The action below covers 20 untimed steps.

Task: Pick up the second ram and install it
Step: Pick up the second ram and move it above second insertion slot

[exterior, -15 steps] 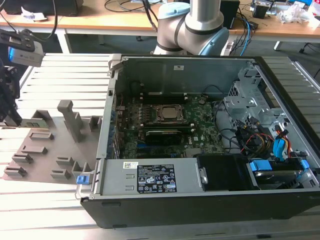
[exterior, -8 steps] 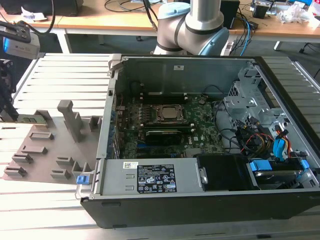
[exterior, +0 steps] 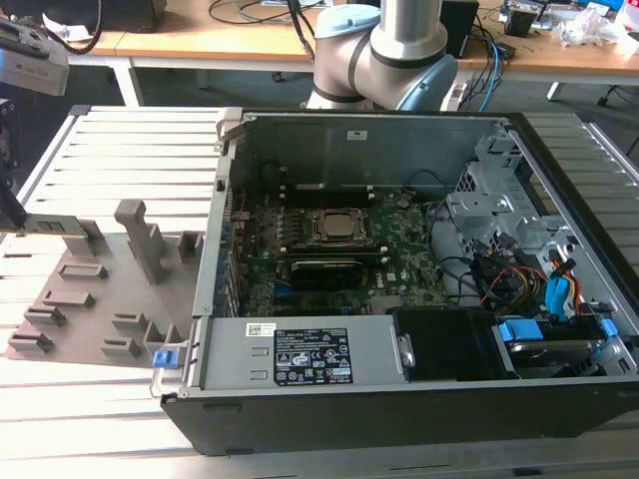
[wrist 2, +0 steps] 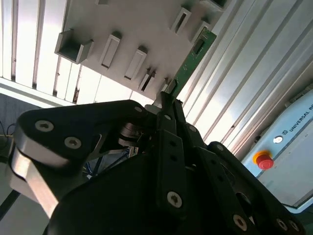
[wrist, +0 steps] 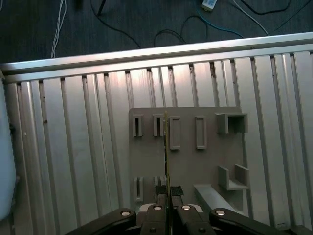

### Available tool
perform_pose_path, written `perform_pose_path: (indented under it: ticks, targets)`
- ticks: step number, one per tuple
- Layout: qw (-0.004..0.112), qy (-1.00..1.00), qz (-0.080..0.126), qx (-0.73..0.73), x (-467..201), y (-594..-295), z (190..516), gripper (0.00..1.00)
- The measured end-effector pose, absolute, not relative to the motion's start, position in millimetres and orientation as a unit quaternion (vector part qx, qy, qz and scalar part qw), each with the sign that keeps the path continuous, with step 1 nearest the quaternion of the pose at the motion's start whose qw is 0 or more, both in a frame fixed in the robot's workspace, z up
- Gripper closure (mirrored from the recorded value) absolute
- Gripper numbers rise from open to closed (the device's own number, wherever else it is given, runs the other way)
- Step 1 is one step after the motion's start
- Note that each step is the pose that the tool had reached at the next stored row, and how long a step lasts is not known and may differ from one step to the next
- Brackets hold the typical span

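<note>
End effector (wrist: 166, 192) of mine is clamped together on the second ram (wrist 2: 194, 54), pinching one end. Below me lies the slatted metal surface (wrist: 73, 147), which carries the open computer case (exterior: 399, 399) and, beside it, the grey fixture tray (wrist: 188, 161). The thin green ram juts out edge-on over that tray.

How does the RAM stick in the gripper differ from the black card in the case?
Colour: the second ram is green; the expansion card is black. Place: the ram is clamped in the gripper over the grey fixture tray, outside the case; the card sits on the motherboard inside it. Both look like elongated boards.
</note>
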<state>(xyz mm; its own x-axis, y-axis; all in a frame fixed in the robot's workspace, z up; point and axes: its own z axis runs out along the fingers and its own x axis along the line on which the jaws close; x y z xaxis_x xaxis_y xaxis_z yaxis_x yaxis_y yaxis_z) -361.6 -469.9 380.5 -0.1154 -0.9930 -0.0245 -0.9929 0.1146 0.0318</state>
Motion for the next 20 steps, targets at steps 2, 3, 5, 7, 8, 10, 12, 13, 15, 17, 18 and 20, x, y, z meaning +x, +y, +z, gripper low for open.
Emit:
perform_pose_path:
  ticks: [2,3,5,7,8,10,12,13,15,17,18,20]
  targets:
    - [0.001,-0.747,-0.020,0.665,-361.6,-469.9,387.4,0.86]
    - [0.001,-0.747,-0.020,0.665,-361.6,-469.9,389.4,0.86]
    - [0.001,-0.747,-0.020,0.665,-361.6,-469.9,398.8,0.86]
    - [0.001,-0.747,-0.020,0.665,-361.6,-469.9,408.7,0.86]
    - [0.001,-0.747,-0.020,0.665,-361.6,-469.9,411.5,0.86]
    - [0.001,-0.747,-0.020,0.665,-361.6,-469.9,415.3,0.86]
    - [0.001,-0.747,-0.020,0.665,-361.6,-469.9,416.4,0.86]
    - [0.001,-0.747,-0.020,0.665,-361.6,-469.9,416.5,0.86]
    - [0.001,-0.746,-0.020,0.665,-357.4,-469.9,416.5,0.86]
    - [0.001,-0.745,-0.020,0.666,-349.9,-469.6,416.5,0.86]
    - [0.001,-0.745,-0.020,0.667,-347.0,-469.4,416.5,0.86]
    - [0.001,-0.743,-0.020,0.669,-335.2,-468.1,416.5,0.86]
